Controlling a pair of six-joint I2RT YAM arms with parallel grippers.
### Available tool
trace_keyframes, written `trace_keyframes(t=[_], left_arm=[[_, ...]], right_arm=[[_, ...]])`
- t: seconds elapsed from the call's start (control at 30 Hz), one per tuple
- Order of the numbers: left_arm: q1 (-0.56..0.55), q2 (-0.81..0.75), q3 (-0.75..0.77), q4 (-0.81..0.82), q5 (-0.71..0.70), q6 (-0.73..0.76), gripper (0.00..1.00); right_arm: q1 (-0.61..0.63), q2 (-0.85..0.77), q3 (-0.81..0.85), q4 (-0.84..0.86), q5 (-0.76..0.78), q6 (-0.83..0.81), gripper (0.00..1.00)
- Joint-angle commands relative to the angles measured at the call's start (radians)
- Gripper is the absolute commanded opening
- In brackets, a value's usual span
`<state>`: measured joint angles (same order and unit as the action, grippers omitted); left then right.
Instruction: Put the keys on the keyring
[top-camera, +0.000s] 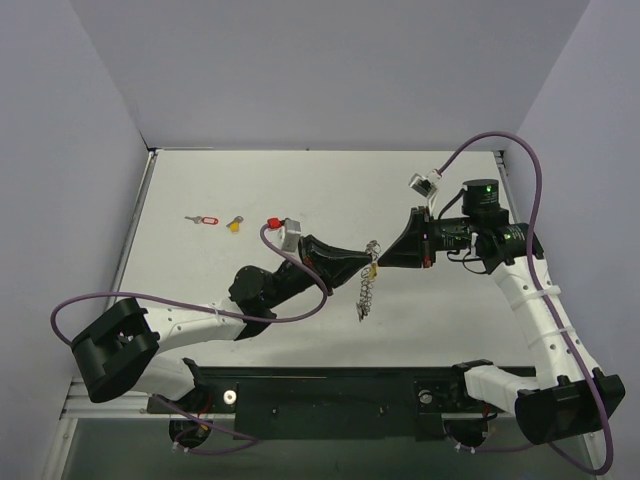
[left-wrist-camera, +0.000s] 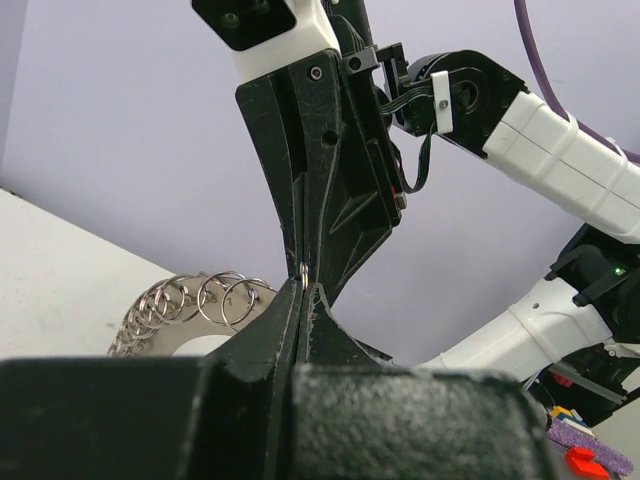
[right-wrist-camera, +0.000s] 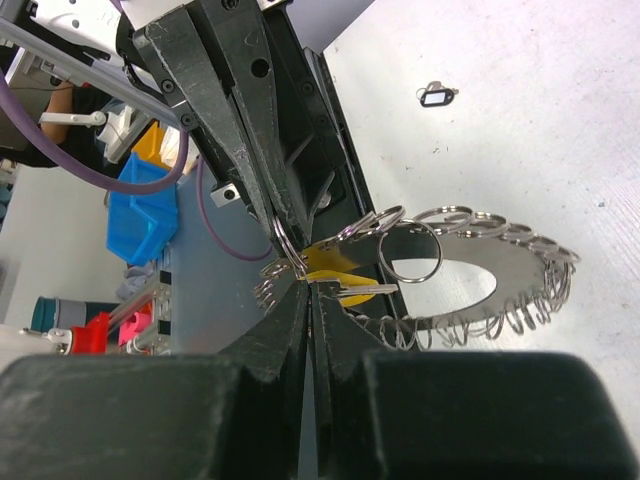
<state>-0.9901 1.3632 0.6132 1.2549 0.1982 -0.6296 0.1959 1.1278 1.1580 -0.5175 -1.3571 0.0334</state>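
Note:
Above the middle of the table, the keyring (top-camera: 365, 295), a silver loop of many small rings, hangs from my left gripper (top-camera: 371, 262). That gripper (left-wrist-camera: 303, 286) is shut on one of its rings. My right gripper (top-camera: 386, 258) meets it tip to tip from the right. In the right wrist view the right gripper (right-wrist-camera: 311, 286) is shut at the edge of a yellow-headed key (right-wrist-camera: 345, 270), whose blade pokes out to the right beside the keyring (right-wrist-camera: 520, 275). Two more keys lie on the table at the left, one with a red tag (top-camera: 206, 219) and one yellow (top-camera: 235, 224). A black-headed key (right-wrist-camera: 437, 95) lies beyond the keyring.
Grey walls enclose the white table (top-camera: 450, 330) on three sides. Purple cables (top-camera: 300, 265) loop beside both arms. Blue and red bins (right-wrist-camera: 150, 205) stand off the table's near side.

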Motion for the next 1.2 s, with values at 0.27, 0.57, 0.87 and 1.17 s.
trace_keyframes(t=[0.27,0.57,0.87,1.17], left_arm=[[0.008,-0.012,0.072,0.325,-0.009,0.002,0.0],[0.018,-0.009,0.074,0.328,0.024,-0.016,0.0],[0.136,-0.047,0.031,0.324,0.254,-0.142,0.0],[0.183,-0.058,0.046,0.259,0.431,-0.136,0.0]], right_arm=[[0.042,-0.017,-0.043,0.141,-0.008,0.129,0.0],[0.036,-0.026,-0.046,0.166,0.009,0.163,0.0],[-0.023,-0.06,0.012,0.048,-0.02,0.048,0.06],[-0.018,-0.059,0.014,-0.027,-0.028,-0.026,0.21]])
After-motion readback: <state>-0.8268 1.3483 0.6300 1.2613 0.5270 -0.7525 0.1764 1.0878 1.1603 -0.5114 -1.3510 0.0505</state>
